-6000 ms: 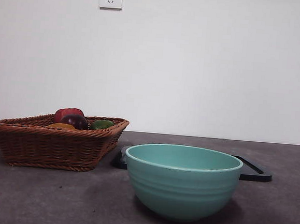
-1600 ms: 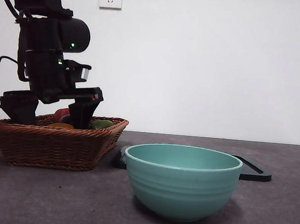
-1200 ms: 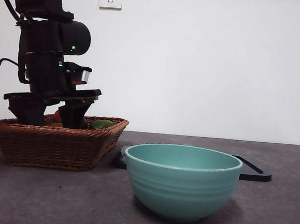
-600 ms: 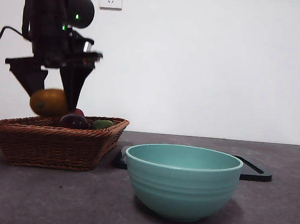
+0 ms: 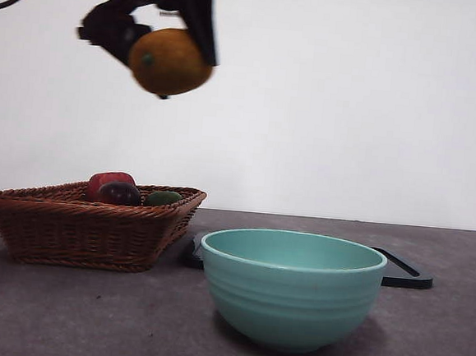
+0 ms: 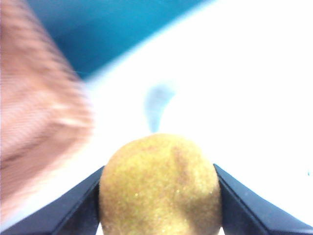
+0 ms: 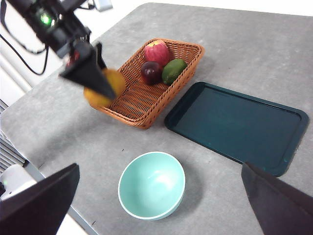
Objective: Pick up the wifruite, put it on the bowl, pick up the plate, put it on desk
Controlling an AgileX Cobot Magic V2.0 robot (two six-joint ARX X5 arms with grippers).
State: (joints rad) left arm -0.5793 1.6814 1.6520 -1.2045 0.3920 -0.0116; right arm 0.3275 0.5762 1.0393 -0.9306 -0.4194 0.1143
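The grey tabletop (image 7: 274,44) spreads wide, and everything sits on it in a loose cluster. Biggest on it is the dark flat tray (image 7: 236,126), lying just beside the wicker basket (image 5: 86,225) and behind the bowl (image 5: 290,288) in the front view. The basket holds a red apple (image 7: 156,51), a dark purple fruit (image 7: 150,72) and a green fruit (image 7: 173,71), all bunched at one end. The teal bowl stands alone on the tabletop, upright and empty, near the tray's edge.

Up high, the left end effector (image 5: 163,32) hangs in the air above the basket, jaws clamped on either side of the wifruite (image 5: 170,61), which is golden-brown and well clear of both basket and bowl. The left wrist view shows that fruit filling the gap between the jaws.

The right end effector (image 7: 161,205) waits high over the tabletop, jaws spread wide, holding nothing.
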